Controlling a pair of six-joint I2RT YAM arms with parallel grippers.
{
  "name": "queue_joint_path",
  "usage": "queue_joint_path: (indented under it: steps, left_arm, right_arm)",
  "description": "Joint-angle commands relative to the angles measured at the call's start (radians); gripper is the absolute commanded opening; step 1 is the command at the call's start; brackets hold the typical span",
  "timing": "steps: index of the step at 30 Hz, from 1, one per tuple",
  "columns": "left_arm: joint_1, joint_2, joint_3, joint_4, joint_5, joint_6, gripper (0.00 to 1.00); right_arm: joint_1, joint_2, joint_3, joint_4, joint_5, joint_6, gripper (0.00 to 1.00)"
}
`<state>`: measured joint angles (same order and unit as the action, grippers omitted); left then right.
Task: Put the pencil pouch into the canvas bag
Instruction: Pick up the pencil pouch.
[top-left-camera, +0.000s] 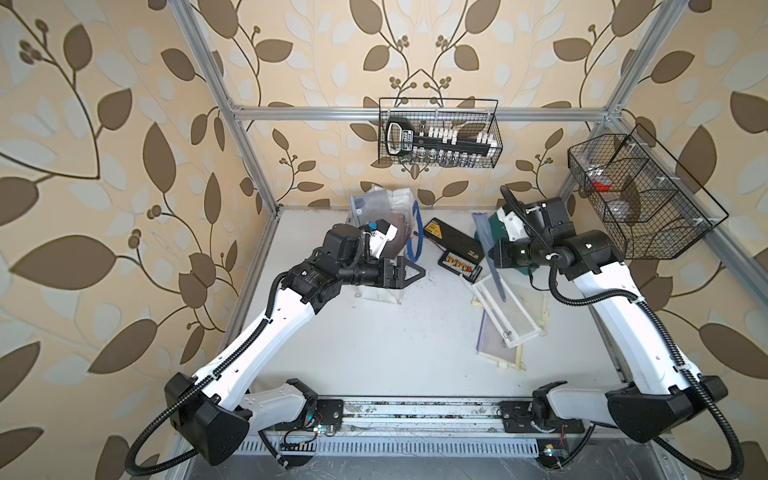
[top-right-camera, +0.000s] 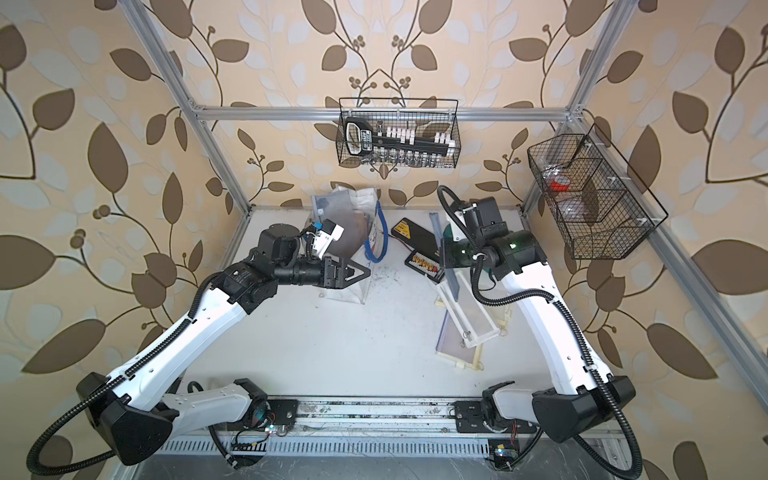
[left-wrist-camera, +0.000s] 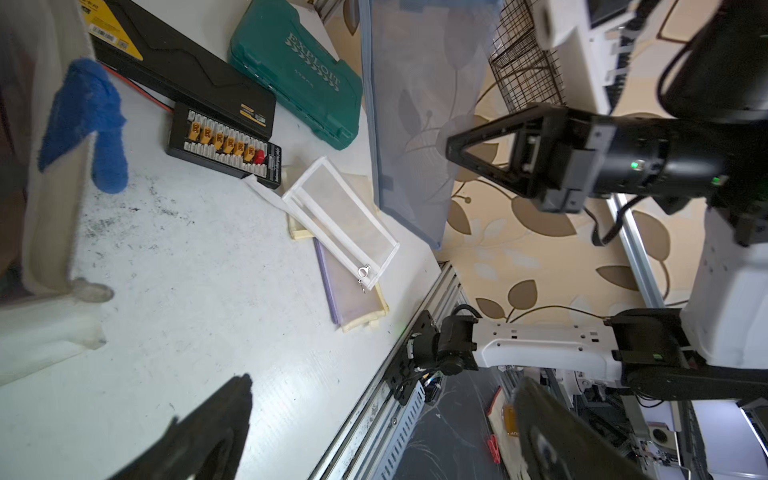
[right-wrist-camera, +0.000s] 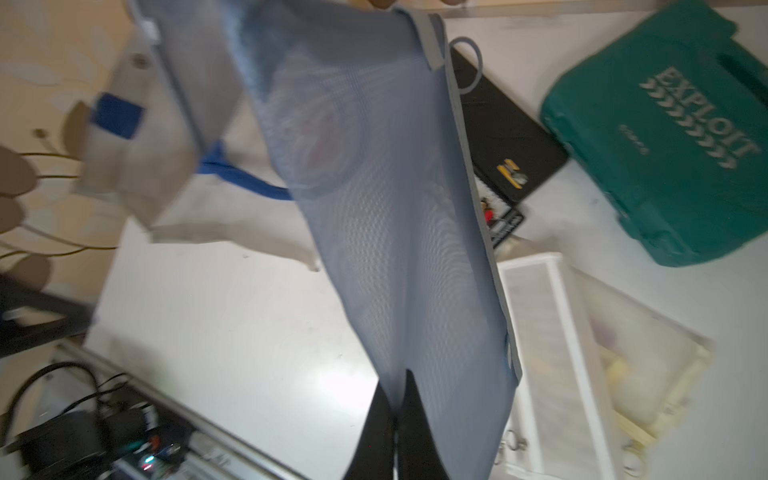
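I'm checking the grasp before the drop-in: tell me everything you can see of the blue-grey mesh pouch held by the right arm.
The pencil pouch is a flat rectangular sleeve of blue-grey see-through mesh with a grey fabric border and a small loop at one corner; nothing shows inside. It appears to be clear of the table, standing on edge, thin as a strip in a top view. The right gripper has its jaws shut on one edge; no other contact shows.
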<state>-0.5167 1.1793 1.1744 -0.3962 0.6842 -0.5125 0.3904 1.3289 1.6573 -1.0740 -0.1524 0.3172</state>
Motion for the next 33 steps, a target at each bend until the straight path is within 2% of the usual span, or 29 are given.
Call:
queue_joint_path:
  steps: [1, 6, 9, 13, 20, 25, 33]
  left_arm:
    - [-0.003, 0.002, -0.009, 0.144, 0.057, -0.043, 0.99]
    - [-0.002, 0.024, -0.012, 0.21, 0.059, -0.089, 0.99]
    - [-0.001, 0.018, -0.029, 0.262, 0.032, -0.118, 0.99]
    - [0.001, 0.008, -0.095, 0.383, -0.005, -0.172, 0.99]
    - [0.026, -0.042, -0.201, 0.573, -0.008, -0.264, 0.99]
    - [0.088, -0.07, -0.29, 0.769, 0.041, -0.371, 0.99]
    - [0.135, -0.058, -0.274, 0.92, 0.187, -0.432, 0.99]
  right_arm:
    - [0.09, 0.025, 0.092, -0.046, -0.078, 0.144, 0.0]
    - [0.153, -0.002, 0.044, 0.197, -0.269, 0.328, 0.0]
    - [0.204, 0.008, 0.041, 0.295, -0.3, 0.405, 0.0]
    - [0.253, 0.051, 0.099, 0.295, -0.307, 0.417, 0.0]
    - [0.266, 0.069, 0.166, 0.293, -0.342, 0.433, 0.0]
    - [0.271, 0.064, 0.196, 0.291, -0.37, 0.446, 0.0]
    - [0.273, 0.056, 0.202, 0.271, -0.427, 0.441, 0.0]
